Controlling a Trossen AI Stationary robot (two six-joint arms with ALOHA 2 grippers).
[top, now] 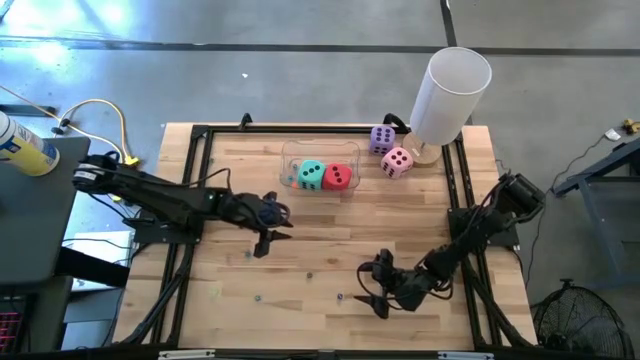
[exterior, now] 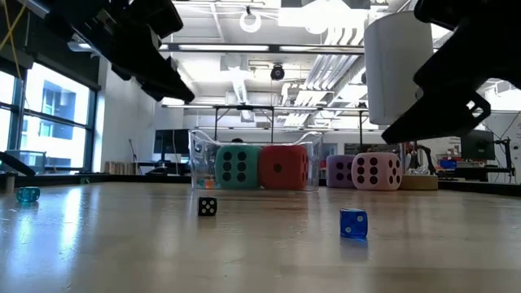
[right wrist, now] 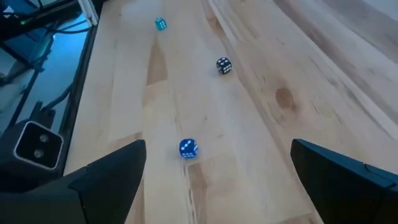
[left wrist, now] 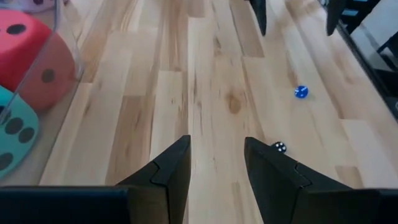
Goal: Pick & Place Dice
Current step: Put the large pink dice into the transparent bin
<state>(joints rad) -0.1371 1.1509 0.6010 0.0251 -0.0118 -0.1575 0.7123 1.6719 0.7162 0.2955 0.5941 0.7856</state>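
Observation:
A teal die (top: 312,175) and a red die (top: 338,177) sit side by side inside a clear container (top: 288,160) at the table's far middle. To its right, a purple die (top: 382,140) and a pink die (top: 397,162) rest on the wood. My left gripper (top: 272,238) hovers open above bare table, near-left of the container, with nothing between its fingers (left wrist: 174,162). My right gripper (top: 372,300) stands wide open over the table's near middle. In the right wrist view a small blue die (right wrist: 188,148) lies between and just beyond its fingers.
A tall white cylinder (top: 450,95) stands at the far right, beside the purple and pink dice. Small dice lie on the wood: a black one (exterior: 207,207), a blue one (exterior: 352,223) and a light-blue one (exterior: 28,195) toward the left edge. Black frame rails (top: 192,180) border the table.

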